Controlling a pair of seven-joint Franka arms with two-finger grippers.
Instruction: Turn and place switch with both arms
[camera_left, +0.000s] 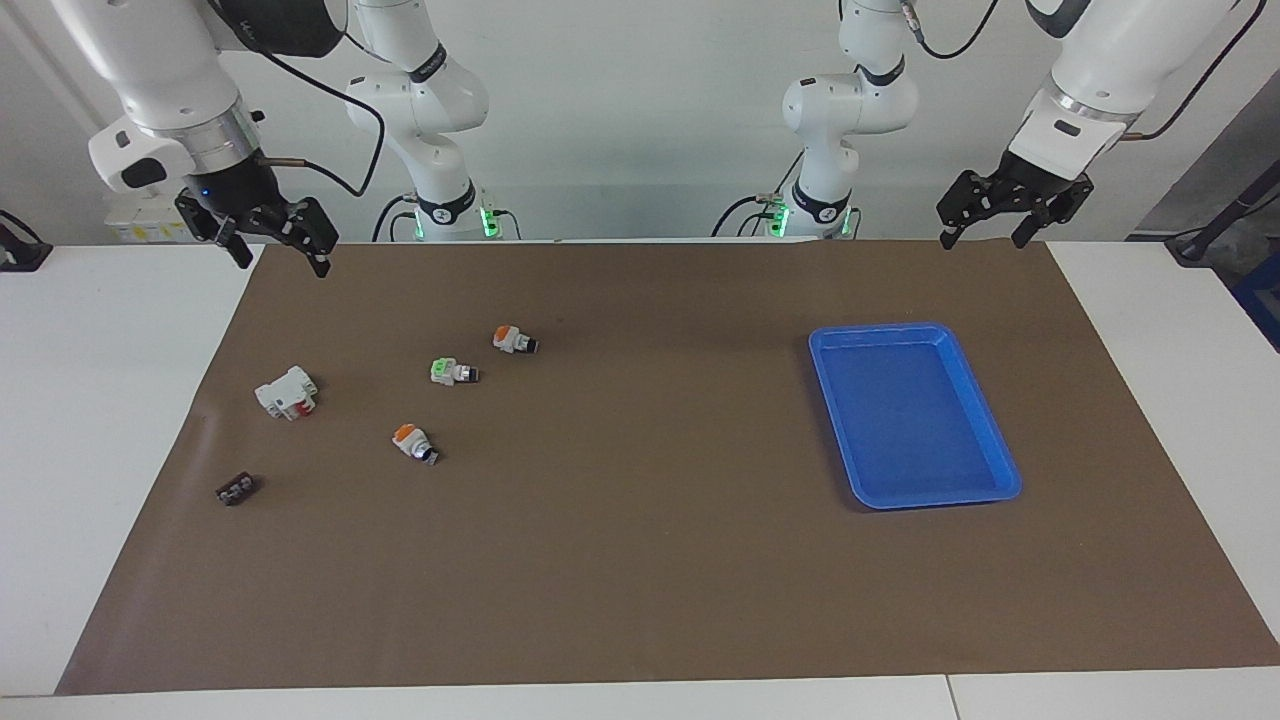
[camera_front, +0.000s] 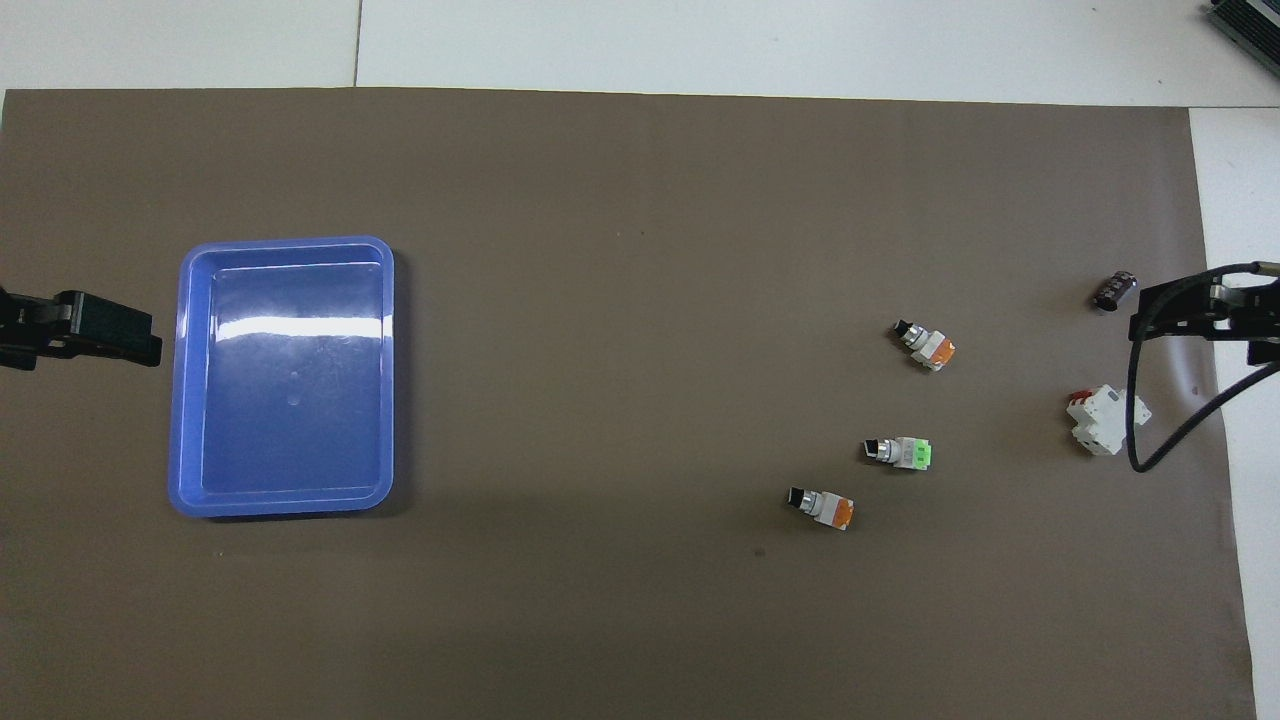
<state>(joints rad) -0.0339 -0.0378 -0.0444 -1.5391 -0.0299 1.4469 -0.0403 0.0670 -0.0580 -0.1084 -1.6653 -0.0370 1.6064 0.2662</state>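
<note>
A brown mat (camera_left: 640, 560) was seen covering the table, with an empty blue tray (camera_left: 1003, 465) toward the left arm's end. The left gripper (camera_left: 985, 235) and right gripper (camera_left: 280, 255) were held raised near the middle of the mat's left and right ends, fingers spread, nothing grasped. Two orange-capped switches (camera_left: 515, 340) (camera_left: 413, 442) lay flanking a green-capped switch (camera_left: 453, 372), toward the right arm's end.
</note>
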